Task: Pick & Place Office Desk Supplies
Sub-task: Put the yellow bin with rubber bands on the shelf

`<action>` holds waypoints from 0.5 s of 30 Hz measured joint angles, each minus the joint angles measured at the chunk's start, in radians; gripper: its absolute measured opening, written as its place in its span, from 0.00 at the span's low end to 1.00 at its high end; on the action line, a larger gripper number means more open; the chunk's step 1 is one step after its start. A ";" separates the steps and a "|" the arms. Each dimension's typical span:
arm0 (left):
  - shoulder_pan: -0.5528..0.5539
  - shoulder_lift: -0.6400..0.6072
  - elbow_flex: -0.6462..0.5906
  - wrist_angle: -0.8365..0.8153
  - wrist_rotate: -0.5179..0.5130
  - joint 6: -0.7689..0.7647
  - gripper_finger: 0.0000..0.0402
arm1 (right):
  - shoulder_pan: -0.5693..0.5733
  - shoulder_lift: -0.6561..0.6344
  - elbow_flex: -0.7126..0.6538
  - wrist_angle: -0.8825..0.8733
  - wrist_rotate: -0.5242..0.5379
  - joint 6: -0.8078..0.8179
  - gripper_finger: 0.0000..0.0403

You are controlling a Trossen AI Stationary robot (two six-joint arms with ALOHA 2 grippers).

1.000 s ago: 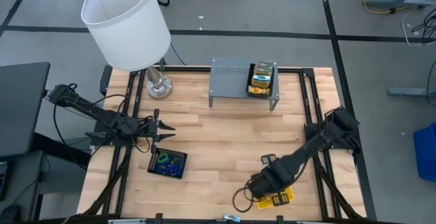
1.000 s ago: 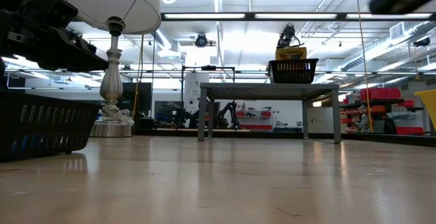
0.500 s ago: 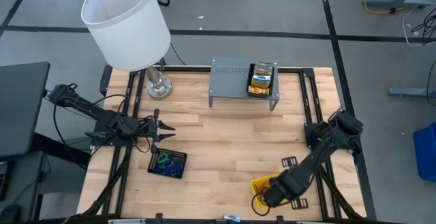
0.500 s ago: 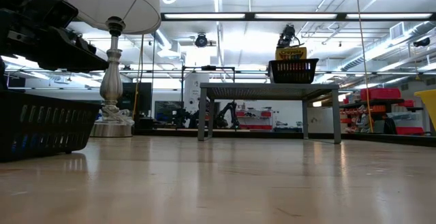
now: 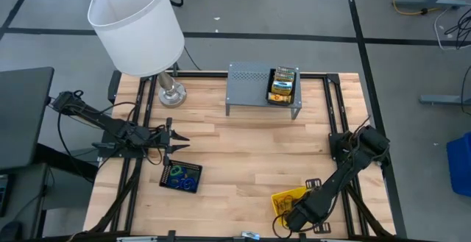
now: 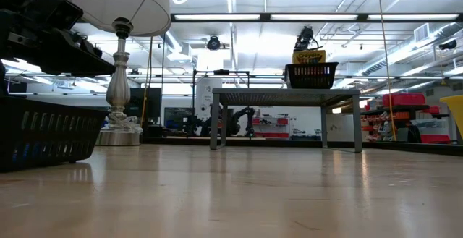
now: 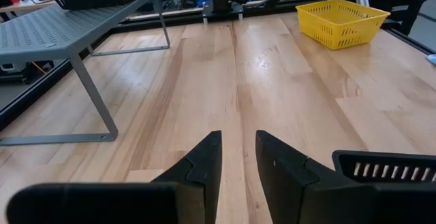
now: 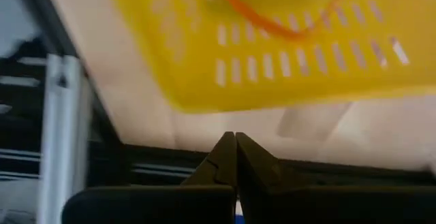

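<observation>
While the wooden table (image 5: 243, 154) fills the middle of the high view, the lamp (image 5: 136, 25) stands at its upper left and the grey shelf (image 5: 246, 87) at upper centre, carrying a black mesh tray (image 5: 283, 87) with a crayon box (image 5: 283, 86). At lower right the yellow tray (image 5: 288, 200) sits beside the right gripper (image 5: 294, 220), whose 2 fingers are pressed together on nothing, just off the tray's near wall; an orange rubber band (image 8: 286, 9) lies inside the tray. At lower left a second mesh tray (image 5: 181, 176) holds blue and green bands, with the left gripper (image 5: 176, 140) waiting just above it, jaws narrowly parted and empty. To do the next pick well, I would reopen the right fingers before approaching, come down over 1 item squarely, and avoid nudging the light yellow tray.
</observation>
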 joint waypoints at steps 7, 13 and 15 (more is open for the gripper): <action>0.000 0.000 0.000 0.000 0.000 -0.002 0.25 | -0.007 0.003 -0.026 0.155 0.007 -0.029 0.00; 0.000 0.000 0.000 0.000 0.000 0.000 0.25 | -0.034 0.003 -0.026 0.354 0.118 -0.039 0.00; 0.000 0.000 0.000 0.000 0.000 0.001 0.25 | -0.052 0.003 -0.026 0.402 0.169 -0.059 0.00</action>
